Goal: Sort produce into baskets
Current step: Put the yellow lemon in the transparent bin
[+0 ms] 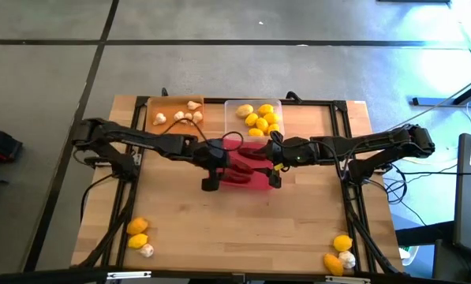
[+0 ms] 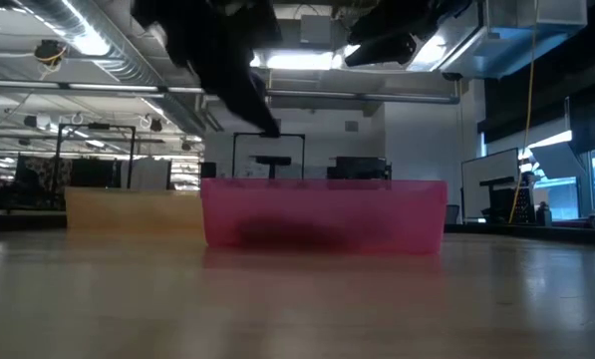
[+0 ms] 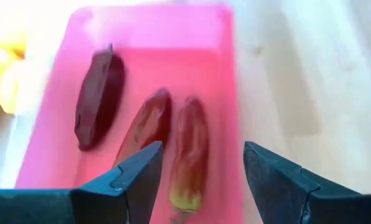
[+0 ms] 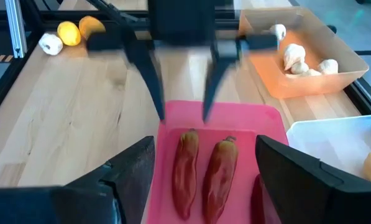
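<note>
The wooden table (image 1: 243, 217) fills the centre of the high view, and both dark arms reach in from the sides to meet over the middle. There sits the biggest of the three trays, the pink-red tray (image 1: 249, 183), with three dark red chili peppers (image 3: 188, 149) lying lengthwise inside it — the left wrist view shows them side by side on the tray floor. The left gripper (image 3: 201, 177) hangs just above the tray's end, fingers spread apart and nothing between them; the pepper with the yellowish stem lies in the tray right below the gap. From the opposite end the right gripper (image 4: 204, 165) hovers over the same tray, its fingers also wide and empty, two peppers showing past them. Behind the pink-red tray, side by side at the table's far edge, stand the other two: the orange tray (image 1: 166, 106) holding white garlic bulbs (image 1: 186, 116), and the clear tray (image 1: 233, 106) holding yellow lemons (image 1: 262, 120). In the low view the pink-red tray stands square in front, the orange one peeking out behind it. Down at the near edge, loose produce waits — a lemon, an orange piece and a garlic bulb at the near left corner (image 1: 140, 235), and a lemon, an orange piece and a garlic bulb at the near right corner (image 1: 340, 254).
</note>
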